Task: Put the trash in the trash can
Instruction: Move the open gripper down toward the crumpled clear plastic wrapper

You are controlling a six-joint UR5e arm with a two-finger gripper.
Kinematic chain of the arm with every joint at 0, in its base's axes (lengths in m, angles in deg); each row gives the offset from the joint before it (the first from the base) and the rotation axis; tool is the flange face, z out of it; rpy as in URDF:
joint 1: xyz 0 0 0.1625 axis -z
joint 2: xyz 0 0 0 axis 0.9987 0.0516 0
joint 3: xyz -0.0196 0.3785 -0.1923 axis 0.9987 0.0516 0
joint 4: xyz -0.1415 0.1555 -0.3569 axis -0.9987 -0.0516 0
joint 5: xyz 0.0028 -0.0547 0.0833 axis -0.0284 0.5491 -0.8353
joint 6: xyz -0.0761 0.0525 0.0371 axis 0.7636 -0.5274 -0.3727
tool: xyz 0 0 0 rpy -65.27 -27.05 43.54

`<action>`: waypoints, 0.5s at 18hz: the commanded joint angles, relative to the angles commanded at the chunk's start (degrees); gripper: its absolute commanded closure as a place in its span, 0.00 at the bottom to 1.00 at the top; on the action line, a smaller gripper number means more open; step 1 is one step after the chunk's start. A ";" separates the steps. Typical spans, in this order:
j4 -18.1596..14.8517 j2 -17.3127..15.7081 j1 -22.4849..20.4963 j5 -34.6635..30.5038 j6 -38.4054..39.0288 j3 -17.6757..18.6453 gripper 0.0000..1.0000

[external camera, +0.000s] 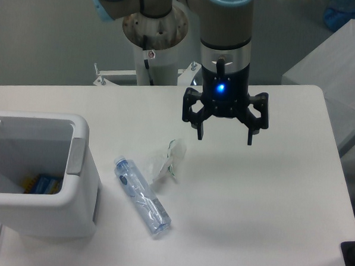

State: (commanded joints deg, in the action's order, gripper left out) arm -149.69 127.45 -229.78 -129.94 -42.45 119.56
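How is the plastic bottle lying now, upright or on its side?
On its side. The crushed plastic bottle lies flat on the table, cap end toward the trash can, outside it.

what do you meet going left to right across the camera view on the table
trash can → crushed bottle → crumpled wrapper → gripper, open and hanging above the table
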 joint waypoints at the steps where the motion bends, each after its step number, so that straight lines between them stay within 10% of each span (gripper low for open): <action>1: 0.00 0.00 0.09 -0.26 0.00 0.35 0.00; 9: 2.19 -0.70 0.53 -0.09 0.53 6.24 0.00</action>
State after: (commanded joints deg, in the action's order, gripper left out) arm -147.50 126.74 -229.25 -130.03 -41.92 125.79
